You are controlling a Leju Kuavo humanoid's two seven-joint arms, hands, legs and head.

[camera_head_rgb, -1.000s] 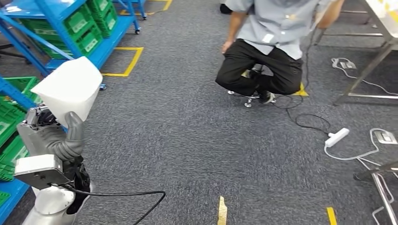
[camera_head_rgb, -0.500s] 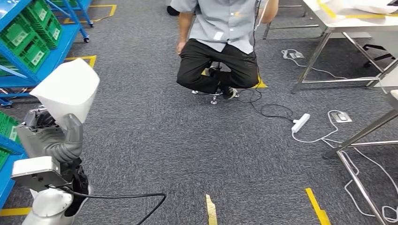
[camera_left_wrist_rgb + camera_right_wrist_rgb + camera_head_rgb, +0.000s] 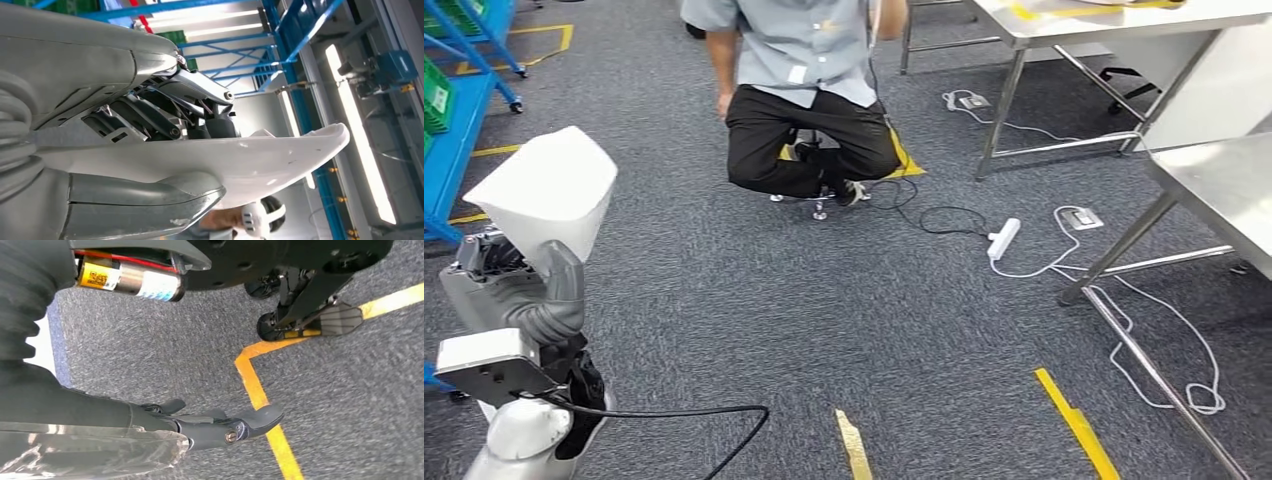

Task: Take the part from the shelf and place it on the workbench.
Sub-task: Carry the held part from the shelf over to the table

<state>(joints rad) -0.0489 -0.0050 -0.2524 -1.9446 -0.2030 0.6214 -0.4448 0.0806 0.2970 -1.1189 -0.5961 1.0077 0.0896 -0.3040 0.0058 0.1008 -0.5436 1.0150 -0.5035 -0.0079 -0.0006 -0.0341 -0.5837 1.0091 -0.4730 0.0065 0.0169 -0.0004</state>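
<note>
part: white tapered plastic shell [image 3: 549, 190], gripped upright by left robot hand [image 3: 519, 295]
right robot hand [image 3: 220, 427]: hanging, empty, fingers apart
target: steel table [image 3: 1224, 185], far right of part

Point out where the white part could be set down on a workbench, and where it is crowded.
The near steel workbench at right shows a bare top. The far workbench carries yellow-taped items at its back edge. Crowded: the floor between them, with power strip and cables. The left hand holds the white part.
</note>
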